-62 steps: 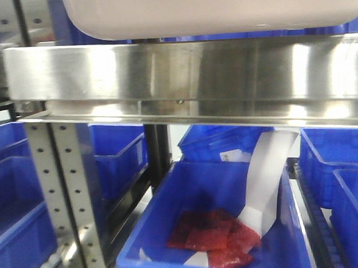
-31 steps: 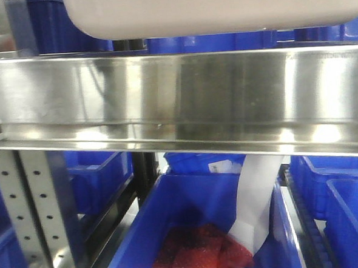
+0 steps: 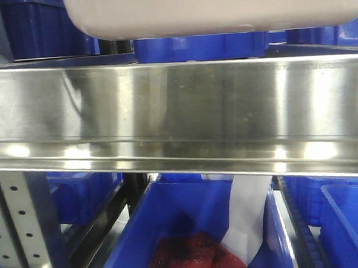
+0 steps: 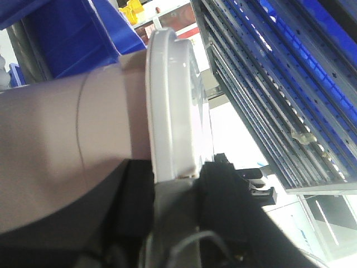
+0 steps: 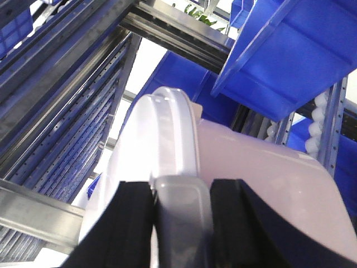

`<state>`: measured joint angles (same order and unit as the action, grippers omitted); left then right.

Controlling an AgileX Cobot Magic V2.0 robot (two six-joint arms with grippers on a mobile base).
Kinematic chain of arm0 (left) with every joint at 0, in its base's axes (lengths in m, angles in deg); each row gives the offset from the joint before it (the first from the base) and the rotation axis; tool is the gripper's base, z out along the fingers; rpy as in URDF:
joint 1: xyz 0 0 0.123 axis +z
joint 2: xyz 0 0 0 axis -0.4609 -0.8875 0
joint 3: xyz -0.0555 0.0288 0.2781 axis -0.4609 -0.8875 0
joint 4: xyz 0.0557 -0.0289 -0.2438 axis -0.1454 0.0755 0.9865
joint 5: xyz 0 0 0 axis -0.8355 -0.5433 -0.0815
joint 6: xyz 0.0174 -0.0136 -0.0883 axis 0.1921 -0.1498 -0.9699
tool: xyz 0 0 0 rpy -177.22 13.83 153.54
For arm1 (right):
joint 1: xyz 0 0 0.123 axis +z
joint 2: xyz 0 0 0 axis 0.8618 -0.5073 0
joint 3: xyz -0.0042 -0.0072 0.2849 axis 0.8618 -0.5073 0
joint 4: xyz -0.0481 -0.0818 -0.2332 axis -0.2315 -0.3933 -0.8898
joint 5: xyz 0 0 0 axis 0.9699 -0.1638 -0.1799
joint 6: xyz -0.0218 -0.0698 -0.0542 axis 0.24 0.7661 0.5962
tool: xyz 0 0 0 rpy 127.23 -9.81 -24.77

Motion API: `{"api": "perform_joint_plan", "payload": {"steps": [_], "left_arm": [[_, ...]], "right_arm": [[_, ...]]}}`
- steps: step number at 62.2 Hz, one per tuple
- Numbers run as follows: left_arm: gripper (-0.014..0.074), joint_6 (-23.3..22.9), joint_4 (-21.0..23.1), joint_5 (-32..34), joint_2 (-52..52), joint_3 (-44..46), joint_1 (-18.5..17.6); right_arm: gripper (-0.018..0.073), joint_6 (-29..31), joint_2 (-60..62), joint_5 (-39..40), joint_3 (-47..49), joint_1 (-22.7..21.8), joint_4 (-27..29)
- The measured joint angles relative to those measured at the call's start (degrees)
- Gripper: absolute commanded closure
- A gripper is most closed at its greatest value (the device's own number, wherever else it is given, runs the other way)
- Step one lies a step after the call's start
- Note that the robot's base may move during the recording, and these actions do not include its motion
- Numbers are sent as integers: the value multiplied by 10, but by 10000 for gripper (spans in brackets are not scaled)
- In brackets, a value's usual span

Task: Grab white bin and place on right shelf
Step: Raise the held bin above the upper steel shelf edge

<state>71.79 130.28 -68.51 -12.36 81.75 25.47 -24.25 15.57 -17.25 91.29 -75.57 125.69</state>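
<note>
**A:** Where does the white bin [image 3: 214, 10] sit against the right shelf [image 3: 177, 110]?

**B:** Above the front rail and apart from it. Its long axis runs left to right along the rail, and the tier lies below and farther in.

**A:** And the hands?

**B:** The left hand [image 4: 178, 167] is closed over the bin's rim at one end. The right hand [image 5: 179, 187] is clamped on the rim at the other end. I judge neither arm nearer.

**A:** Contents?

**B:** The bin is open, but I cannot tell. The blue bin [image 3: 183, 203] under the shelf holds red packets [image 3: 187, 261] and a white paper strip [image 3: 250, 211].
</note>
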Motion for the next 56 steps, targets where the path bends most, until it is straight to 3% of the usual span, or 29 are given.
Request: {"api": "perform_joint_plan", "payload": {"steps": [56], "left_arm": [[722, 12, -20, -17, 0, 0, -2]], "right_arm": [[491, -1, 0, 1, 0, 0, 0]]}}
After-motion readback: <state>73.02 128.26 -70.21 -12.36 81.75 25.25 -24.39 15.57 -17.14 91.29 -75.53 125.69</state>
